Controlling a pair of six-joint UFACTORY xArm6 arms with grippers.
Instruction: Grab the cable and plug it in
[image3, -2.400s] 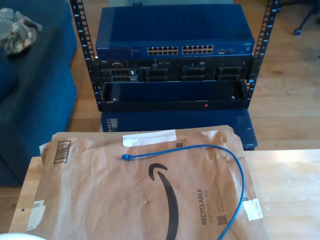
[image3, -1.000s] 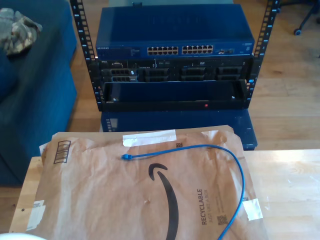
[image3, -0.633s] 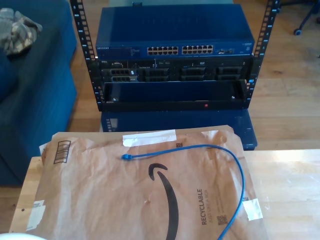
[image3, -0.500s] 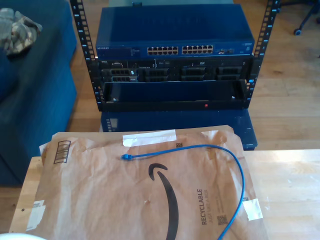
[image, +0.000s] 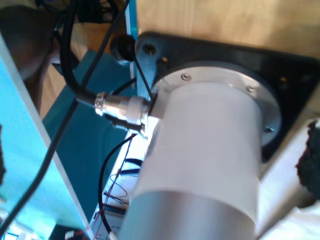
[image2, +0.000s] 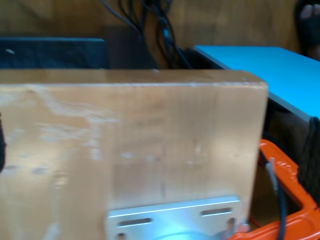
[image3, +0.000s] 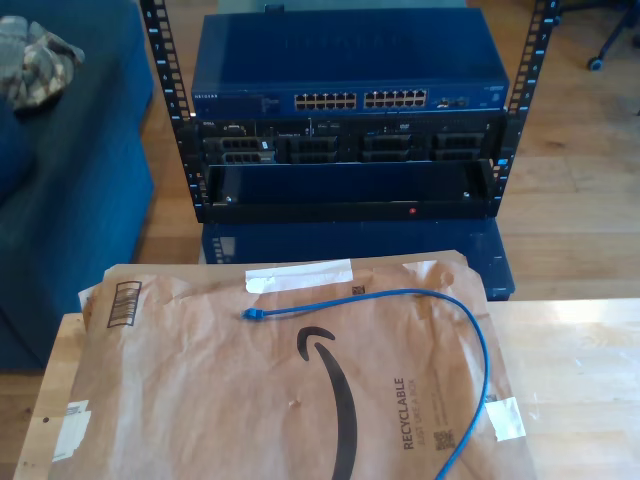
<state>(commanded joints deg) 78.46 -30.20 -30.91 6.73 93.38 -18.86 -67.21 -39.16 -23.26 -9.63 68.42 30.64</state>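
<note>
Blue network cable (image3: 440, 300) lies loose on a brown paper mailer (image3: 200, 390) over the tabletop (image3: 580, 370), below the switch ports (image3: 360, 100). Finger opening: both grippers open. Risk: the thin cable may slide or snag on the mailer during pickup.

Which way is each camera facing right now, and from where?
Exterior view: high over the wooden table, looking down and forward across the paper mailer and the cable to the rack switch.
First wrist view: close against a white arm segment on its black mounting plate, beside a metal connector.
Second wrist view: facing a wooden board with a metal bracket and an orange clamp.
Shared: both wrist views catch a light blue surface; pale wood in exterior and second wrist views.
</note>
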